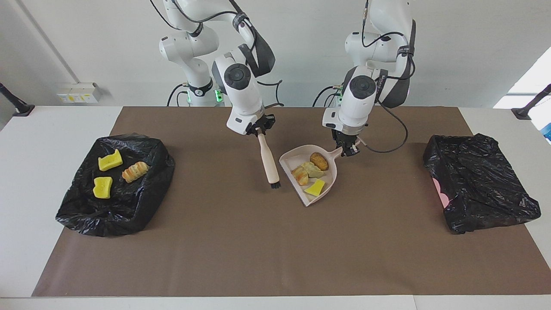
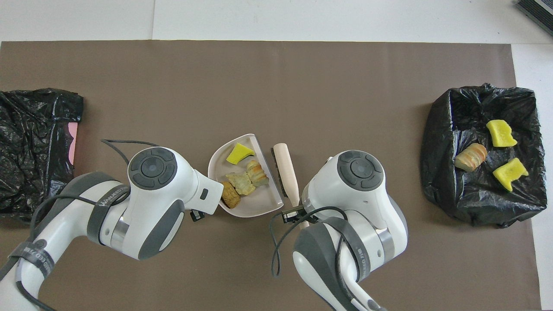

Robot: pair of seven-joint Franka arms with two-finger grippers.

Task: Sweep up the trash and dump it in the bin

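Observation:
The pale pink dustpan point(image 1: 289, 160) point(image 2: 255, 206) sits mid-mat, and my left gripper point(image 1: 348, 149) is shut on its handle. In the pan lie several trash pieces: a yellow sponge chunk point(image 1: 315, 187) point(image 2: 239, 153), a striped bread piece point(image 1: 300, 175) point(image 2: 257, 172), a tan lump point(image 1: 313, 169) point(image 2: 239, 183) and a brown lump point(image 1: 319, 160) point(image 2: 230, 196). My right gripper point(image 1: 259, 129) is shut on the handle of the brush point(image 1: 269, 165) point(image 2: 286, 172). The brush hangs beside the pan's open lip, toward the right arm's end. The bin point(image 1: 142, 198) point(image 2: 440, 142), lined in black, holds three more pieces.
A second black-bagged bin point(image 1: 480, 183) point(image 2: 34, 147) stands at the left arm's end of the table, with a bit of pink showing at its side. A brown mat point(image 1: 258, 249) covers the table's middle.

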